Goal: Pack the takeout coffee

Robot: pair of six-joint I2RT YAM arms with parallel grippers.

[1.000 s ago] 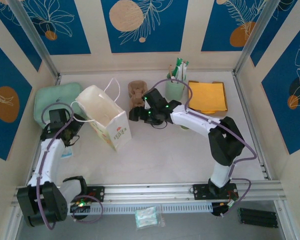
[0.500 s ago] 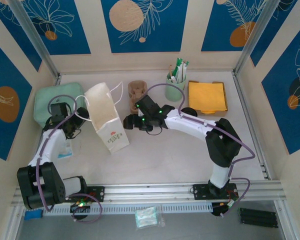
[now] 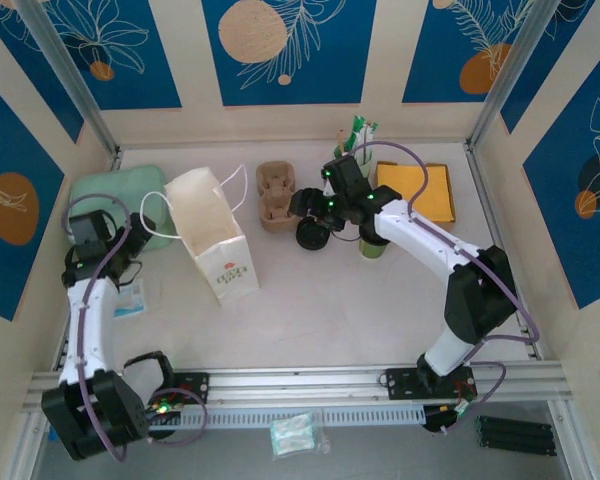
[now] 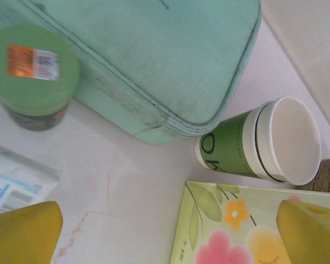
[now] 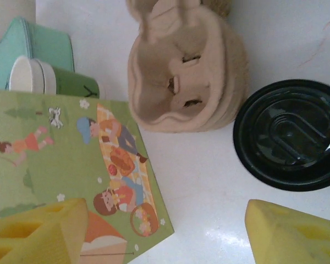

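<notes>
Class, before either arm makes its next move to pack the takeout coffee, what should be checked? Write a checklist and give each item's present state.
1. Right gripper open and empty: ok.
2. Left gripper open and empty: ok.
3. Paper bag upright, mouth open: ok.
4. Black lid sits on a cup rather than lying loose: not ok, it lies loose.
5. That lid centred under the right gripper: not ok, it lies off to one side.

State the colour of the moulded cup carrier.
The cup carrier is plain light tan, clearest in the right wrist view.
</notes>
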